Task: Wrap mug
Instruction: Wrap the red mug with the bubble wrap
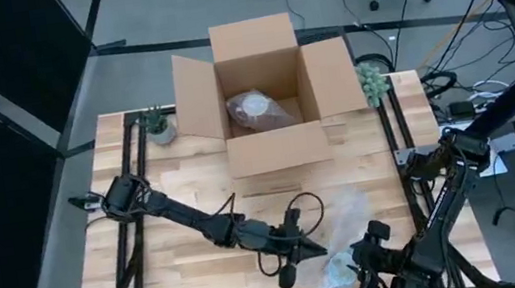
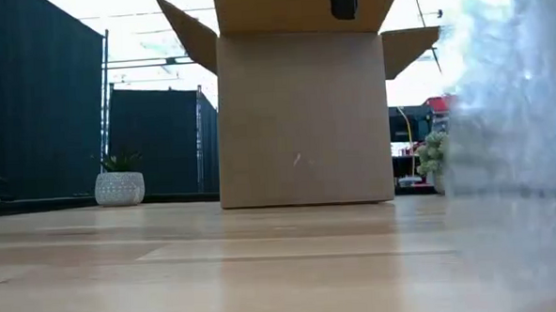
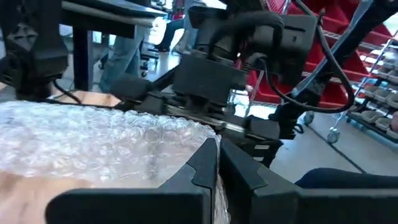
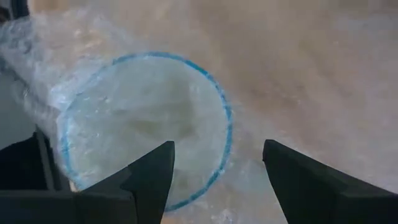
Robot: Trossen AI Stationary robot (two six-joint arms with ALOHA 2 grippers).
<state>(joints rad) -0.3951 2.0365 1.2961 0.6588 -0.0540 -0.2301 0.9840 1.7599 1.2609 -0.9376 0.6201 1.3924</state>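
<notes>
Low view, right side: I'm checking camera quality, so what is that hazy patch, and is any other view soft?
Low view: the bubble wrap sits close to the lens, a pale unfocused haze, and the background windows glare white. Right wrist view: the mug blurs behind wrap.

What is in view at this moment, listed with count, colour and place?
Box: one, brown cardboard, flaps open, at the table's far middle.
Bundle: one, clear wrap, inside the box.
Mug: one, pale with a blue rim, under the bubble wrap by the right gripper.
Bubble wrap: one clear sheet, near right of the table.
Plants: two, green; one in a pale pot left of the box, one right of it.
Table: one, light wood.
Left gripper: dark, shut on the wrap's edge, near middle.
Right gripper: dark, open, over the mug at the near right.
</notes>
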